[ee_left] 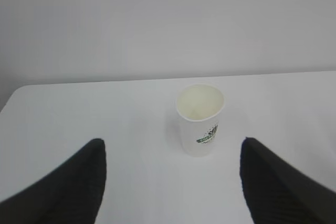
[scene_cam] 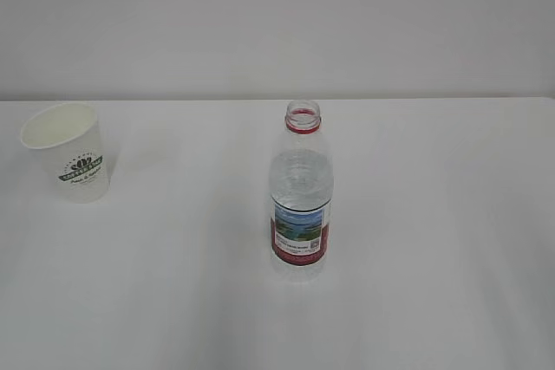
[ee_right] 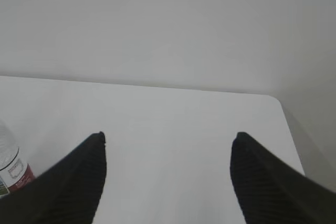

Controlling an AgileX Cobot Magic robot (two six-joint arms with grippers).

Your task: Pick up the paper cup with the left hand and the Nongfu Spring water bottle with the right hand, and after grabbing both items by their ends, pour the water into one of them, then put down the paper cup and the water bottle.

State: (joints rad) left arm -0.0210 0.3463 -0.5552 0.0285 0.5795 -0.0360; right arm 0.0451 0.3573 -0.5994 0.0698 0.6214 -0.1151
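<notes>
Count: 1 paper cup (scene_cam: pixel 67 151), 1 Nongfu Spring water bottle (scene_cam: pixel 301 191), 2 grippers, all on 1 white table (scene_cam: pixel 451 240) w/ a plain pale wall behind. Cup stands upright at far left of exterior view, green leaf logo facing cam, mouth open; bottle stands upright near the middle, no cap on, red neck ring showing, red label w/ landscape low on the body. Cup & bottle well apart. Water inside bottle hard to make out: clear on clear, level can't be told. Neither arm shows in exterior view. Left wrist view: left hand (ee_left: pixel 173 179) has both fingers spread wide, holding nothing; cup sits upright ahead, between the finger lines but beyond the tips, not touching, cream inside visible. Only finger ends show, rest of claw cut off by frame bottom. Right wrist view: right hand (ee_right: pixel 168 174) also wide open & empty; bottle only a sliver at the lower left edge, label corner & ribbed side, mostly cut off, partly behind the left finger, outside the gap. Edges: table's far edge meets wall in all views; rounded far-right corner shows in right wrist view, far-left corner in left wrist view. Wide bare tabletop around both items & right of bottle.
</notes>
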